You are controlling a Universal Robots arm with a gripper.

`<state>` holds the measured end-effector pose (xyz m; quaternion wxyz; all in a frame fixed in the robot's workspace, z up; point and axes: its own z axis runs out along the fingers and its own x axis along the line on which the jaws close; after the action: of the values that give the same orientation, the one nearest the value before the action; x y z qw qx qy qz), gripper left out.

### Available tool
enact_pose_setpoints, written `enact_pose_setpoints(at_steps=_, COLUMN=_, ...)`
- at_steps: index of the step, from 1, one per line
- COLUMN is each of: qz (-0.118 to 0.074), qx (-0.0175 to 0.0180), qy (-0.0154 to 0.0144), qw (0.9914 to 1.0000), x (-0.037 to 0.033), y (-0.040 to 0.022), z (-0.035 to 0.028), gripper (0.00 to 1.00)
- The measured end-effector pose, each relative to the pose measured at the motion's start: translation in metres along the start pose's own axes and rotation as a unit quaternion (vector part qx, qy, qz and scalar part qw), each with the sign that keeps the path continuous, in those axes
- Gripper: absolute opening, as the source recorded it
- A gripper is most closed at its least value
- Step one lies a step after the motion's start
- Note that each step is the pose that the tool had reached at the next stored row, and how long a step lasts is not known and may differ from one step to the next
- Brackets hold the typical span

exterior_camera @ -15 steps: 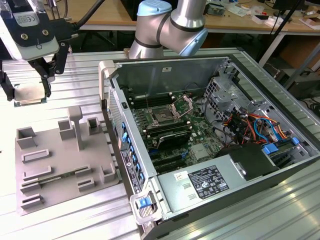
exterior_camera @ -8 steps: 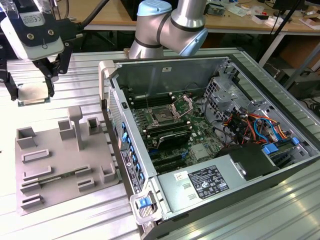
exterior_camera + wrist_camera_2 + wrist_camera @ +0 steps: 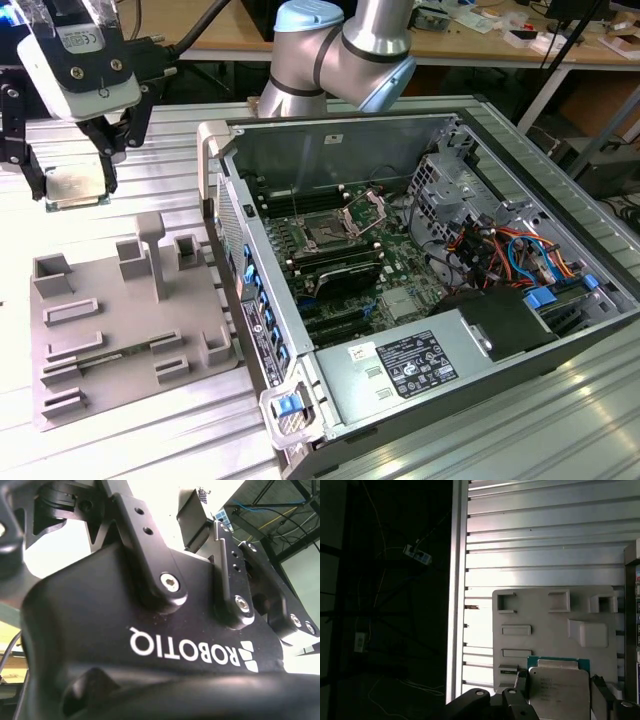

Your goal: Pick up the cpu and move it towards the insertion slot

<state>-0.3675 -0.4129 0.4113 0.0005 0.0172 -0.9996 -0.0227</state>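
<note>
The exterior view looks down from high up and a bit to one side. It stands far enough back to see the surface [image 3: 130,450], the tray [image 3: 110,300] and gripper [image 3: 72,183] on the exterior view's left, and the open case [image 3: 330,150] on the exterior view's right. The first wrist view looks straight down past the fingers [image 3: 521,687], with the cpu [image 3: 559,692] very near. Both see the tray. The second wrist view sits right against the gripper and looks down along it.
</note>
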Motion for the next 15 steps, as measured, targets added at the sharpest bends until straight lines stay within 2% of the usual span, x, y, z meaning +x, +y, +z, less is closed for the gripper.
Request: enact_pose_setpoints(at_steps=15, qz=0.0, qx=0.0015, qy=0.0001, qw=1.0, x=-0.0125, y=-0.0004, z=0.0, gripper=0.55)
